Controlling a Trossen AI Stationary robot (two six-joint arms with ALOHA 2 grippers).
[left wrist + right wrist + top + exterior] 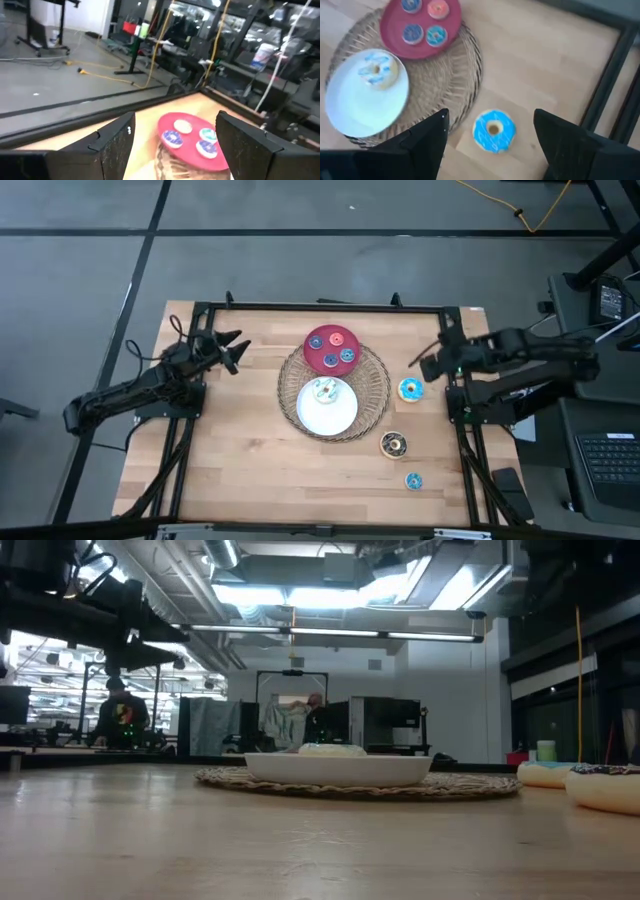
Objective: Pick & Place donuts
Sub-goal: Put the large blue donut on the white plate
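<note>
A round wicker tray holds a red plate at its far side and a white plate at its near side. Several donuts lie on the red plate, three blue and one orange-pink. One blue-and-white iced donut lies on the white plate. A bright blue donut lies on the table right of the tray, below my open right gripper, whose fingers stand either side of it in the wrist view. My left gripper hangs open at the far left and points level at the red plate.
A dark brown donut and a small blue donut lie on the table toward the near right. A black frame runs along the table's far and side edges. Bare wood shows at the near left.
</note>
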